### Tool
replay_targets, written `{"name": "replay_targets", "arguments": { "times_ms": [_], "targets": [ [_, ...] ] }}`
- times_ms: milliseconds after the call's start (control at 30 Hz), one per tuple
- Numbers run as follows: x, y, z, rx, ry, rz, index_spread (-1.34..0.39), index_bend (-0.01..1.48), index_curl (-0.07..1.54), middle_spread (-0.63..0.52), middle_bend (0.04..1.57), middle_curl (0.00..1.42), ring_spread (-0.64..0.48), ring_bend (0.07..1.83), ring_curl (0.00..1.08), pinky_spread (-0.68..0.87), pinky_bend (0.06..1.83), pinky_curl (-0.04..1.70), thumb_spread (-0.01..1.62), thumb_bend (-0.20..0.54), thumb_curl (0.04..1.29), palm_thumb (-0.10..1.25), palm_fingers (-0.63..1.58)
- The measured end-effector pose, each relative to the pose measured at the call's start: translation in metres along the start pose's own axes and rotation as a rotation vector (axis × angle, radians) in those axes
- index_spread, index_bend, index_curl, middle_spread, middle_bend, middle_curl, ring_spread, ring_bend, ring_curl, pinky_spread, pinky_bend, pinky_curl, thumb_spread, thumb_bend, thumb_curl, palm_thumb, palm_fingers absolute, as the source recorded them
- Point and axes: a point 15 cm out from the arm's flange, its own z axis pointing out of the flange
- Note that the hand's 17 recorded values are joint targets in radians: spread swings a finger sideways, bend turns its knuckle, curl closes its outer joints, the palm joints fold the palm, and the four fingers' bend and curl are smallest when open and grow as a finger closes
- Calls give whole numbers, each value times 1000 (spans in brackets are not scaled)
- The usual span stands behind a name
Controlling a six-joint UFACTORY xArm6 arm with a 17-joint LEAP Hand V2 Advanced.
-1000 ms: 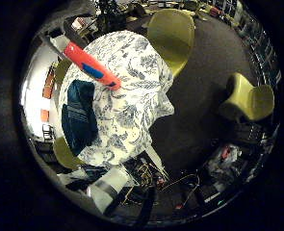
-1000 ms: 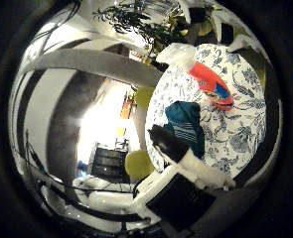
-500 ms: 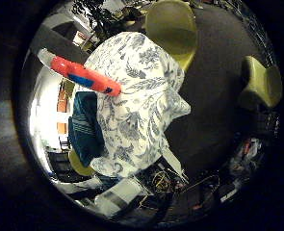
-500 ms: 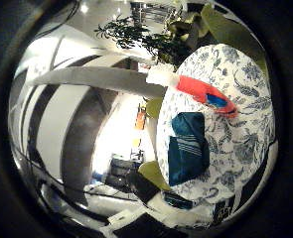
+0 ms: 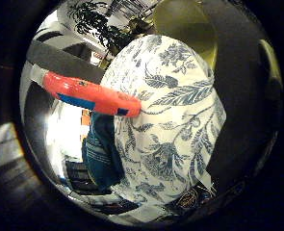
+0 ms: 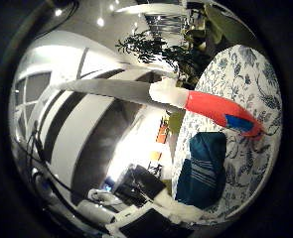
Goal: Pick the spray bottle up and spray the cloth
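The hand itself is not showing in either palm view, so whether its fingers are spread, pressed together or pinching anything cannot be told. Both views are looking down on a round counter (image 5: 180,144) covered with a white cloth printed with blue leaves and flowers.

Over the last second the whole scene has been swinging and growing larger in both views, which means the palm is travelling and closing in on the counter, not that the objects are moving. The spray bottle (image 6: 215,110) is now filling more of each view than before. It is standing at the counter's edge, its red body with a blue patch touching the covering and its white top pointing away from the counter.

The cloth (image 6: 203,166), a folded teal towel with pale stripes, is lying on the counter just beside the bottle, near the same edge, apart from it.

Beyond the counter a yellow-green chair (image 5: 180,24) and a leafy plant (image 6: 166,52) are standing on the dark floor.

Judging from this, the reach toward the bottle is under way; no grasp is visible yet, and spraying is still to come.
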Motion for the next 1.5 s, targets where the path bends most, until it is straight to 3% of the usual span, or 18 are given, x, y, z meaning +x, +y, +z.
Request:
{"name": "replay_targets", "arguments": {
  "times_ms": [1233, 1367, 1500],
  "targets": [
    [-4, -10, 99, -100, -91, 14, -93, 148, 259, 240, 227, 336, 238, 363, 258, 360, 396, 313, 915, -31, 307, 462, 51],
    [-7, -9, 121, -135, -82, 9, -63, 160, 268, 233, 269, 342, 231, 385, 259, 358, 360, 301, 914, -29, 310, 469, 159],
    [-9, -14, 140, -173, -60, 14, -79, 164, 278, 188, 349, 362, 217, 503, 280, 355, 350, 285, 923, -24, 314, 501, 412]
  ]
}}
